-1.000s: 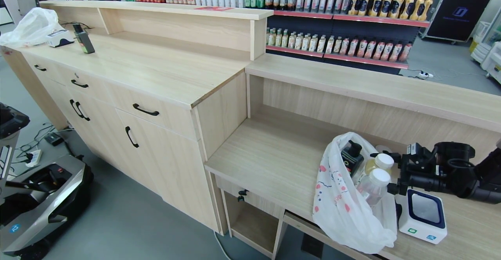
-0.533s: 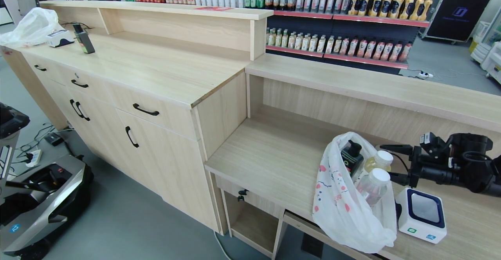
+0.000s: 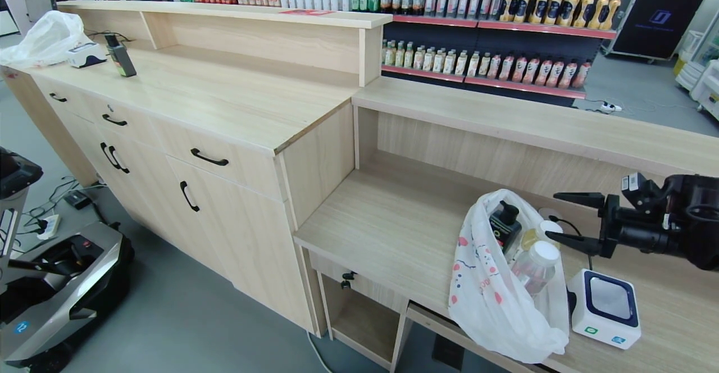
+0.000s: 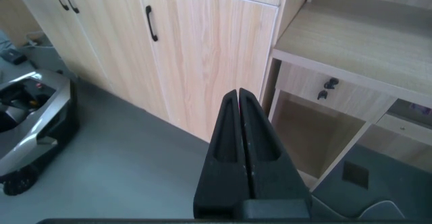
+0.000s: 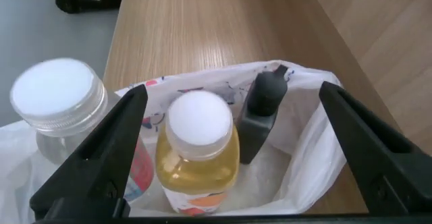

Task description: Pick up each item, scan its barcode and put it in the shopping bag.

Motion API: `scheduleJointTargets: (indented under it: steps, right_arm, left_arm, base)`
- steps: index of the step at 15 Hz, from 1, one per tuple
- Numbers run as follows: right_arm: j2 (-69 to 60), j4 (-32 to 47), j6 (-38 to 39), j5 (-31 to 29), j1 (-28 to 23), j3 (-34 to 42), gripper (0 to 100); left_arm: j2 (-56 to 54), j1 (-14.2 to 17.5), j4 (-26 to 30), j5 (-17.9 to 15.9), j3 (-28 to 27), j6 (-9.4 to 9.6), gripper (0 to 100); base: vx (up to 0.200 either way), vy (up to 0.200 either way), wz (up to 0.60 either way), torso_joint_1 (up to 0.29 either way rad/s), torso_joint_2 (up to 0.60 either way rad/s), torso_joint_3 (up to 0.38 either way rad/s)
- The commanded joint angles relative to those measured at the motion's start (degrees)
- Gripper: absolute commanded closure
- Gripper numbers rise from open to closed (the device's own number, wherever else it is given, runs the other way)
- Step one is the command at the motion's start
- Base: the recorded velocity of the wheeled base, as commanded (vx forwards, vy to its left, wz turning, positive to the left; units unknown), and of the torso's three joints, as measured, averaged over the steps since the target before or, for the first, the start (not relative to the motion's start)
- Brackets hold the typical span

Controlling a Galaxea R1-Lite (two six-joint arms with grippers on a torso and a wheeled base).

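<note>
Left gripper: black fingers pressed together with nothing between them, held over the grey floor in front of the light-wood cabinet doors. Taller table, at left: a crumpled white plastic bag lay at its far-left end, a small white box-shaped device sat just beside it, and a dark bottle stood upright next to that; drawers and doors with black handles were set below the top. Background: store shelves carried rows of bottled drinks. Lower table, at right: the shopping bag, white with red spots, sat open near the front edge, its lower part drooping over that edge. Three items stood inside it: a black pump bottle at the far side, a yellow-liquid bottle with a white cap, and a clear bottle with a white cap nearest the front. Right gripper: fingers spread wide and empty, hovering just to the right of the bag's mouth, a little above the bottle caps; in the right wrist view the yellow-liquid bottle appeared between the two fingers. Barcode scanner: white, with a dark-framed window facing up, it stood on the lower table just beside the bag, on its right.
</note>
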Motion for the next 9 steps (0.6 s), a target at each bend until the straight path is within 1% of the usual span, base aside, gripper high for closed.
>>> scheduleJointTargets:
  steps: [1, 2, 3, 5, 7, 9]
  right_arm:
    - [-5.24, -0.31, 1.36, 0.01, -0.92, -0.12, 0]
    - [-7.53, -0.14, 1.54, 0.01, -1.28, -0.03, 0]
    - [-12.8, 0.13, 2.06, 0.01, -2.24, 1.2, 0]
    - [-20.62, -0.05, 4.61, 0.01, -4.0, 6.12, 0]
    - [-25.46, -0.31, 4.35, 0.01, -7.96, 10.25, 0]
    - [-27.74, -0.4, 0.83, -0.43, -13.67, 11.83, 0]
  left_arm:
    - [-0.02, 0.0, 0.0, 0.04, 0.0, 0.04, 100]
    - [-0.02, 0.0, 0.0, 0.04, 0.0, -0.05, 100]
    - [-0.02, 0.0, 0.0, 0.04, 0.0, 0.04, 100]
    - [-0.02, 0.0, 0.0, 0.04, 0.0, 0.04, 100]
    - [-0.02, 0.0, 0.0, 0.04, 0.0, -0.05, 100]
    - [-0.02, 0.0, 0.0, 0.04, 0.0, 0.04, 100]
  base:
    - [0.0, 0.0, 0.0, 0.0, 0.0, 0.0]
    - [0.0, 0.0, 0.0, 0.0, 0.0, 0.0]
    - [0.0, 0.0, 0.0, 0.0, 0.0, 0.0]
    - [0.0, 0.0, 0.0, 0.0, 0.0, 0.0]
    - [0.0, 0.0, 0.0, 0.0, 0.0, 0.0]
    - [0.0, 0.0, 0.0, 0.0, 0.0, 0.0]
